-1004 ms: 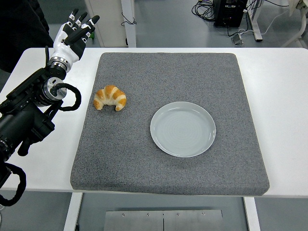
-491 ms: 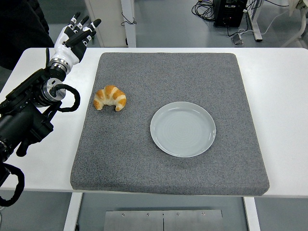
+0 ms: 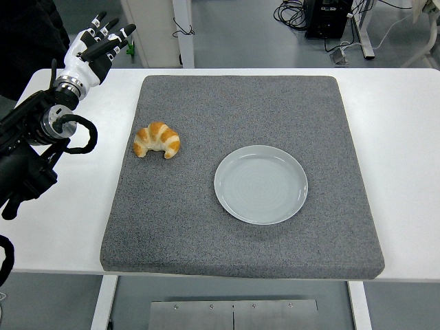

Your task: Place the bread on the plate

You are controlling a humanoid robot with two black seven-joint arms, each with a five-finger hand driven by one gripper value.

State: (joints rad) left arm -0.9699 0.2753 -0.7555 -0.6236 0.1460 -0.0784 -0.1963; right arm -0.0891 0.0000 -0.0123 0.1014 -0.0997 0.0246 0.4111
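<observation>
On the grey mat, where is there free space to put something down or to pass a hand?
The grey mat is bare along its far part beyond the croissant and the plate, along the near strip before the plate, and on the right strip beside the plate. The gap between croissant and plate is narrower. The left hand hovers open, off the mat, at the far left corner.

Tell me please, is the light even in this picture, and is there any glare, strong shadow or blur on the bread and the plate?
Head view: the light is soft and even; the croissant casts only a faint shadow on the grey mat; the plate shows a mild sheen near its rim, no harsh glare; both look sharp; the left hand at the top left corner is also in focus.
</observation>
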